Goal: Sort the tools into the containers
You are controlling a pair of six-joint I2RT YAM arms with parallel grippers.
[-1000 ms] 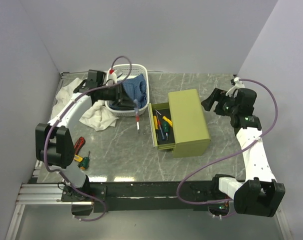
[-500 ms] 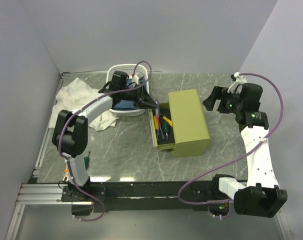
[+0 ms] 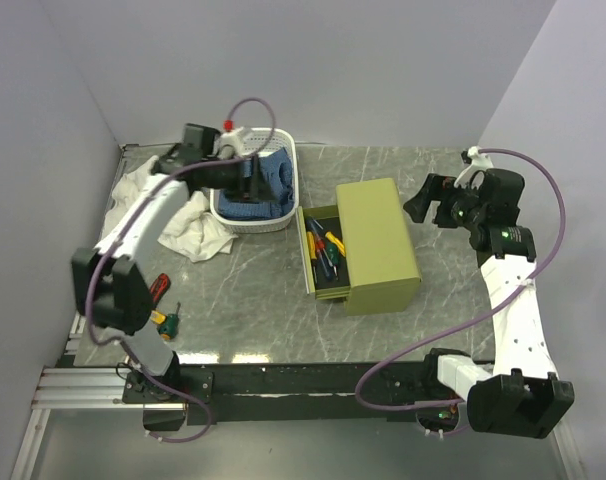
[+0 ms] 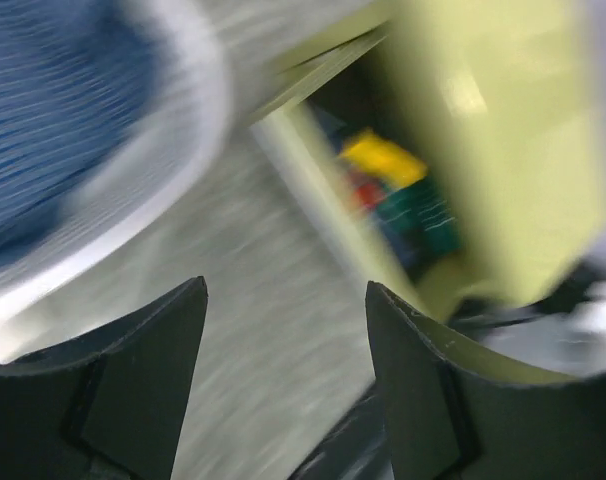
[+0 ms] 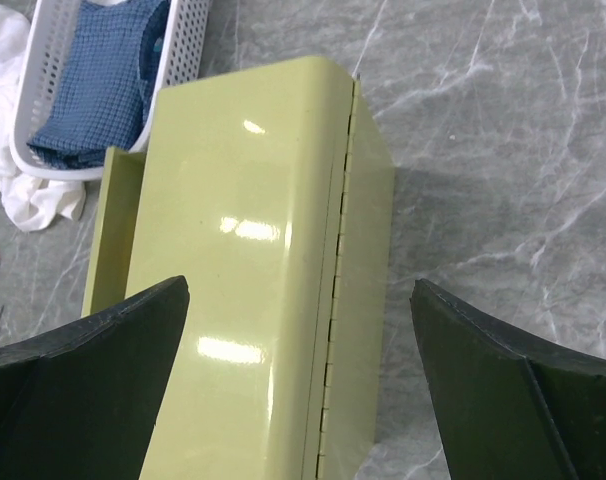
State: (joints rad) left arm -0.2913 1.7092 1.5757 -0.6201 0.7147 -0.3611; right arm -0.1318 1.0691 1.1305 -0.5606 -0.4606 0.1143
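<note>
Screwdrivers (image 3: 325,252) with yellow, red, green and blue handles lie in the pulled-out drawer of the olive-green chest (image 3: 381,235), at the centre of the top view. Left pincer (image 4: 285,292), which a second ago carried a red-handled screwdriver beside the white basket (image 3: 289,195), has since reached to the drawer and drawn back over the basket at upper left; its jaws now stand apart and empty. Right pincer (image 5: 301,288) remains spread wide above the chest. A red-handled tool (image 3: 157,288) lies at lower left on the worktop (image 3: 253,300).

The basket (image 3: 251,225) is sitting behind-left of the drawer chest (image 3: 381,240), screwdrivers (image 3: 325,252) are lying in its open drawer (image 3: 306,265), and seemingly three tools (image 3: 158,288) are lying front left.
</note>
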